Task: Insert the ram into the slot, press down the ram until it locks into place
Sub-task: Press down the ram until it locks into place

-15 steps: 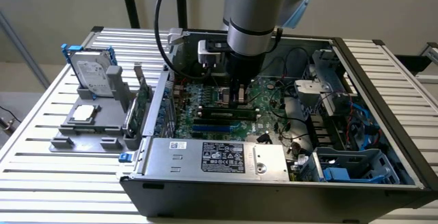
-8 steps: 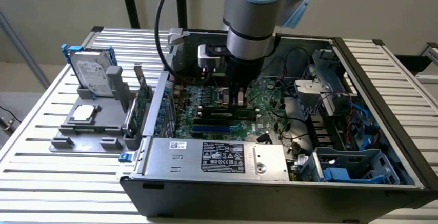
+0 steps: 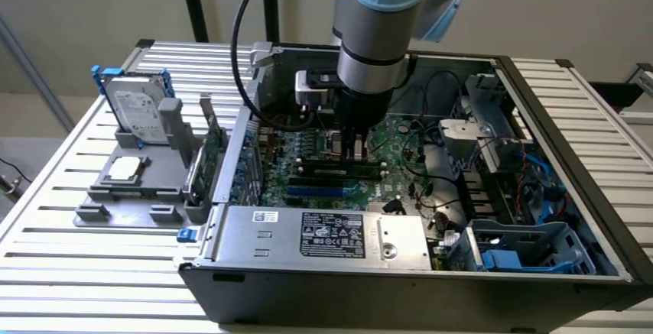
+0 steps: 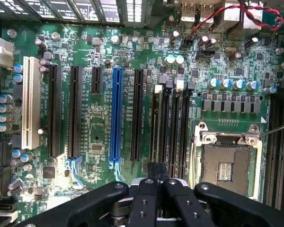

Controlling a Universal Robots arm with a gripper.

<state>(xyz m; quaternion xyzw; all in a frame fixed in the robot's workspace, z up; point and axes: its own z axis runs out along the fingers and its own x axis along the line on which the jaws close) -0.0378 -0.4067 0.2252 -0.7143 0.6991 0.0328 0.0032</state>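
The ram (image 4: 156, 127) was seen seated edgewise in the slot (image 4: 166, 127) near the motherboard's (image 4: 99, 132) middle, parallel to the blue socket (image 4: 116, 116). The claw (image 4: 156, 189) was closed above one end.

Soft, even daylight fills the room, with no hard shadows on the slatted table (image 3: 61, 219). The case (image 3: 408, 273) is dim inside, darkest under the arm (image 3: 372, 36). A pale sheen lies on the metal cover (image 3: 326, 231) at the case's front. The exterior view is slightly hazy and washed out. In the wrist view the motherboard (image 4: 99, 137) is bright and fairly crisp, while the gripper (image 4: 155, 189) close to the lens is dark and soft.
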